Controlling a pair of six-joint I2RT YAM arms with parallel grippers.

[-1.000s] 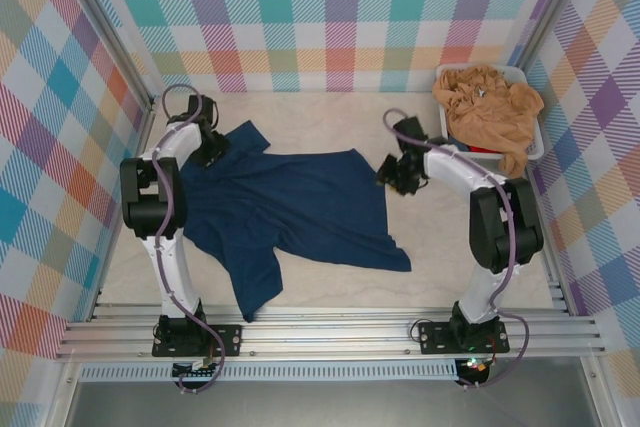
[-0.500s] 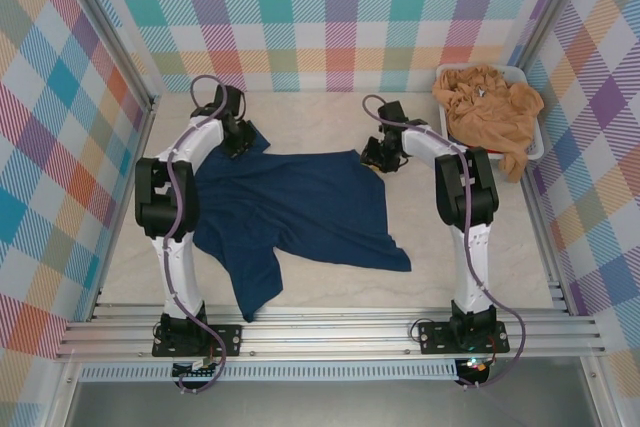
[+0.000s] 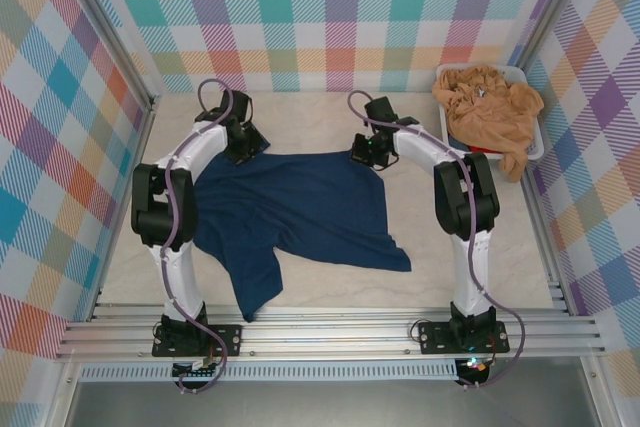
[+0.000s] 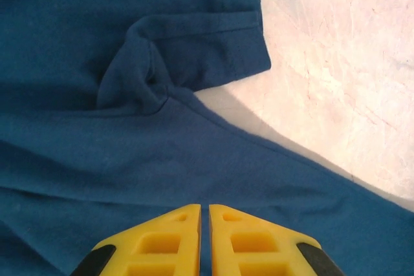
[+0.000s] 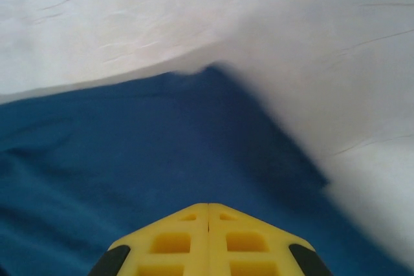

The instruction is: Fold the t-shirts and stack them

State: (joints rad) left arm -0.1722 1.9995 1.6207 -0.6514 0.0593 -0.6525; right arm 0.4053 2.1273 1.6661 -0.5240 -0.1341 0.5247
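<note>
A dark navy t-shirt (image 3: 290, 202) lies spread on the table, one sleeve pointing toward the near edge. My left gripper (image 3: 245, 147) sits at its far-left corner. In the left wrist view the fingertips (image 4: 204, 206) are slightly apart over the navy cloth (image 4: 129, 140), and a sleeve hem (image 4: 213, 50) is bunched ahead of them. At the far-right corner, my right gripper (image 3: 362, 155) is shut; its tips (image 5: 208, 205) meet on the navy cloth (image 5: 129, 147), whose edge lifts off the table. Tan-orange t-shirts (image 3: 490, 97) are heaped at the back right.
The tan-orange heap fills a white tub (image 3: 538, 142) in the back-right corner, something red beneath it. Plaid walls close in the left, back and right sides. Bare pale tabletop (image 3: 470, 247) lies right of the navy shirt and along the back wall.
Both arms reached farther back and inward along the shirt's far edge. The right jaws closed on the far-right corner. The left gripper shifted slightly inward near the far-left corner.
</note>
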